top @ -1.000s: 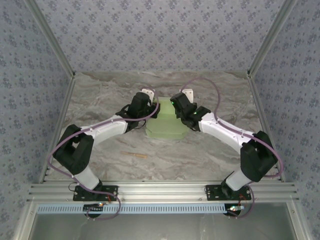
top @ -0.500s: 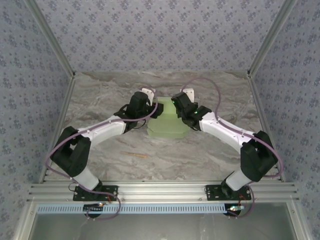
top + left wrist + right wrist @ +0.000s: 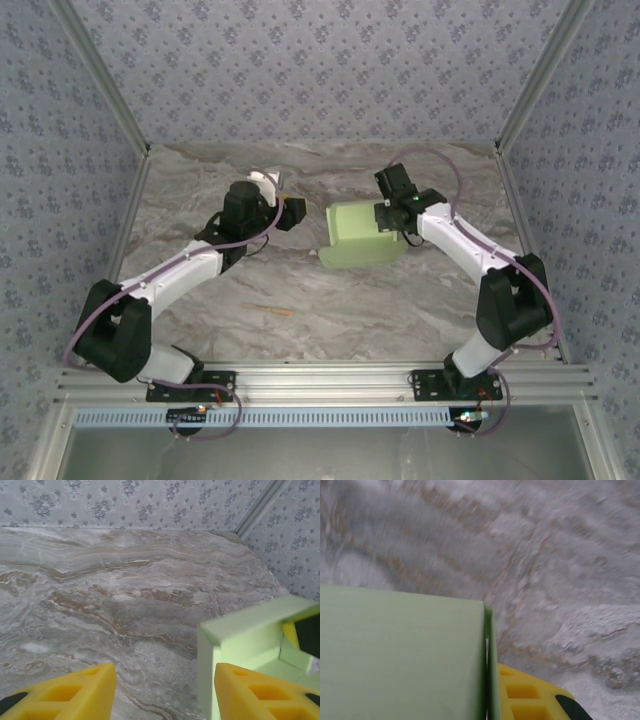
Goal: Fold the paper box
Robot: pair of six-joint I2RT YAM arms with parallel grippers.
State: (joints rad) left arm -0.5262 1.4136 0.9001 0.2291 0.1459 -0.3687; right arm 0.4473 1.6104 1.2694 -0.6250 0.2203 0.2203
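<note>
**A:** Where do we have the paper box?

**B:** We see it over the far half of the counter, a little right of the middle. It lies between the two arms and close up against the right one. It is pale green card, and its near corners look rounded from above.

**A:** And the right end effector?

**B:** We read it as clamped on the box, at the far right corner. In the right wrist view the green card fills the lower left. A thin upright wall of it lies flat against one yellow finger. From the left wrist we also catch a yellow finger on the inner side of the box's raised wall.

**A:** Does the box sit flat on the counter?

**B:** We cannot tell. It looks tilted from above, but its underside is hidden from us.

**A:** What about the left end effector?

**B:** Its jaws stand wide apart and it holds nothing. In its own wrist view we see bare marble between the two yellow fingers. The box's corner stands just beyond the right-hand one. From above, it is apart from the box, to the left of it.

**A:** Anything else on the counter?

**B:** A thin tan stick lies nearer the arm bases, well apart from the box.
</note>
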